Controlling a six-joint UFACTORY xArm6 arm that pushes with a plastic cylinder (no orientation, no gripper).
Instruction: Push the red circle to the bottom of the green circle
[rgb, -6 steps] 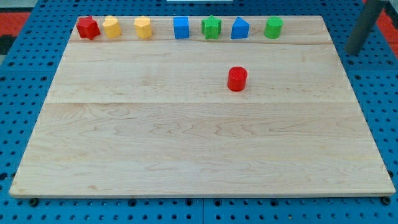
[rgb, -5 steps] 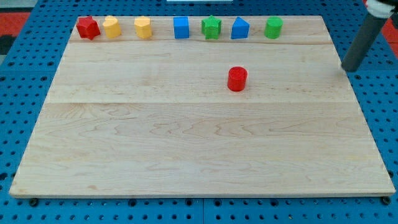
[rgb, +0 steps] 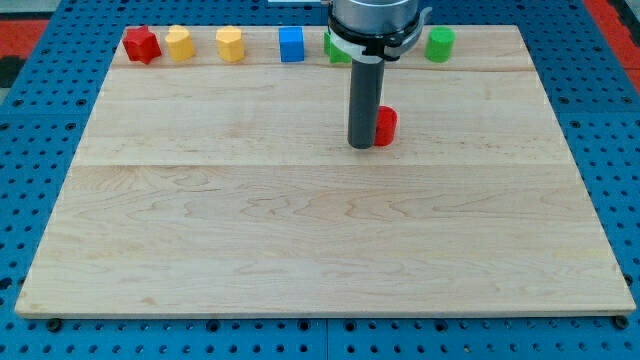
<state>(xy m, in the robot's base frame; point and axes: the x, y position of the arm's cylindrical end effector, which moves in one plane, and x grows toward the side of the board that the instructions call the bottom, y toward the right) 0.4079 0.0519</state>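
Camera view: wooden bench (rgb: 300, 240) on a blue pegboard (rgb: 30, 200). Red circle (rgb: 386, 126) sits right of centre in the bench's upper half. My tip (rgb: 361, 146) is down on the bench, touching or just beside the red circle at its 9 o'clock; the rod hides the circle's left edge. No jaws on this rig, just the rod, so nothing is held. Green circle (rgb: 439, 44) is in the top row, at about 1 o'clock from the red circle, well apart. Top row from the view's left: red star (rgb: 141, 44), yellow block (rgb: 179, 43), yellow block (rgb: 230, 44), blue cube (rgb: 291, 44), green block (rgb: 335, 47) mostly hidden behind the arm.
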